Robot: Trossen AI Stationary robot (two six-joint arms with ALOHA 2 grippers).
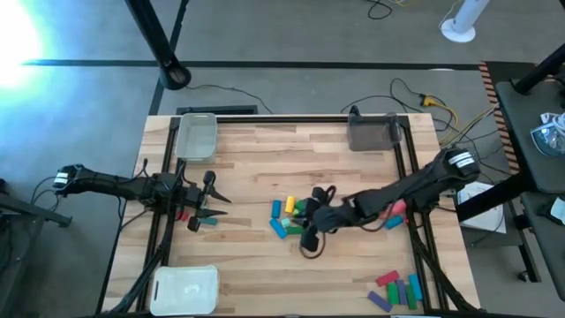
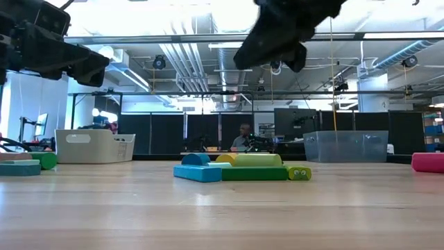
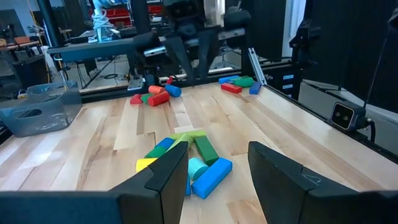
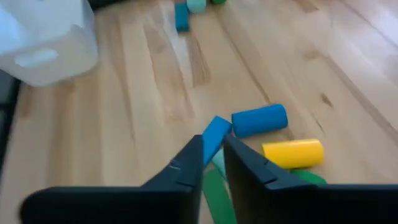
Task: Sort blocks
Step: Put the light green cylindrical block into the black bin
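1. A pale wood table (image 1: 265, 265) stood in an open workshop, with small trays at its corners and blocks scattered over it.
2. The central pile (image 1: 290, 218) lay mid-table: blue, yellow, green and teal pieces touching one another. More blocks sat near the front right corner (image 1: 397, 290), and a few lay by the left gripper.
3. The right gripper (image 4: 213, 163) hung over the near edge of that pile, raised off the wood, its fingers nearly together with only a slim gap and nothing between them.
4. Just ahead of its fingertips lay a blue bar (image 4: 215, 135), its long axis running roughly along the gripper's reach; a blue cylinder (image 4: 259, 119) and a yellow one (image 4: 293, 153) lay crosswise beside it.
5. The left gripper (image 3: 214, 174) waited at the left side, fingers spread and empty, facing the pile from farther off.
6. Judged from this, the right arm was much nearer, and would need to open wider and straddle the bar's narrow sides.
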